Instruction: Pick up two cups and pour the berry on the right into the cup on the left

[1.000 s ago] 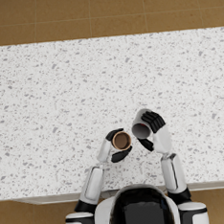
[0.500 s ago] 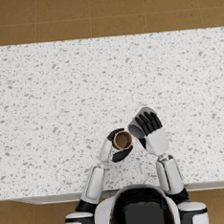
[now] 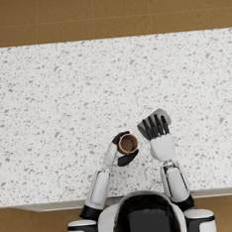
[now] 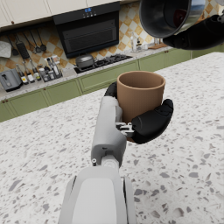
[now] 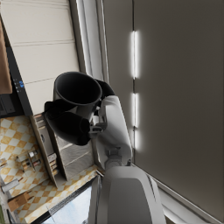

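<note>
Grey cup tipped further; berry visible inside.

Over the tabletop, near its front edge, the left hand holds the brown cup upright; the grey cup (tilted, in the right hand) sits just right, above it.

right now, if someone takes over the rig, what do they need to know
Left hand holds the brown cup upright, above the counter.
Right hand holds the grey cup, tipped with its mouth toward the brown cup, higher and to its right.
Done: both cups are picked up and the tilt is started.
Left: a red berry shows inside the grey cup, so finish pouring it into the brown cup.
</note>
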